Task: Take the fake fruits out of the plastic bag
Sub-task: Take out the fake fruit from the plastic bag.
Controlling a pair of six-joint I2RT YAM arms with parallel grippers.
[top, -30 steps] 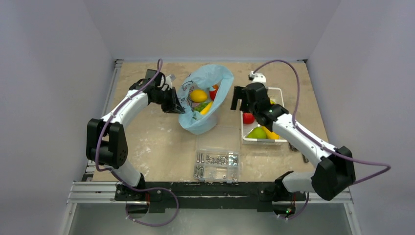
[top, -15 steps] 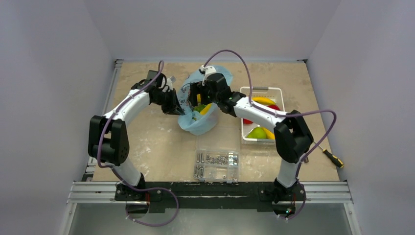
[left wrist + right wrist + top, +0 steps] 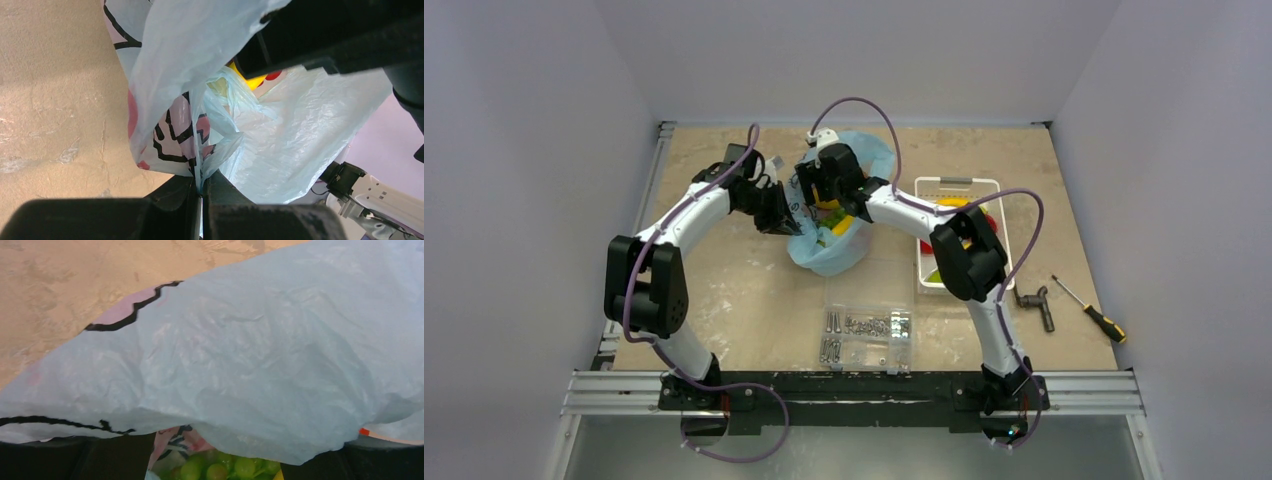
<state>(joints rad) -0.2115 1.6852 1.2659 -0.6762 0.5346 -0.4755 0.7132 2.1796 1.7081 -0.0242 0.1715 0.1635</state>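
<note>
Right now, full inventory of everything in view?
plastic bag: one, light blue, table centre
fake fruits: several, yellow and green showing, in bag
grape bunch: one, green, in bag
basket: one, white, right of bag, yellow and red fruits inside
compartment box: one, clear, near edge, silver screws inside
screwdriver: one, yellow-black handle, far right
T-shaped tool: one, dark, beside screwdriver
left fingers: shut on bag rim
right fingers: open, inside bag

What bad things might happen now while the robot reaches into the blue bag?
1. The left gripper pinches only a thin fold of the plastic bag; it might slip or tear.
2. Bag film droops over the right gripper, so it may grab plastic along with the grape bunch.
3. Both grippers are close together at the bag, so they might bump.
</note>
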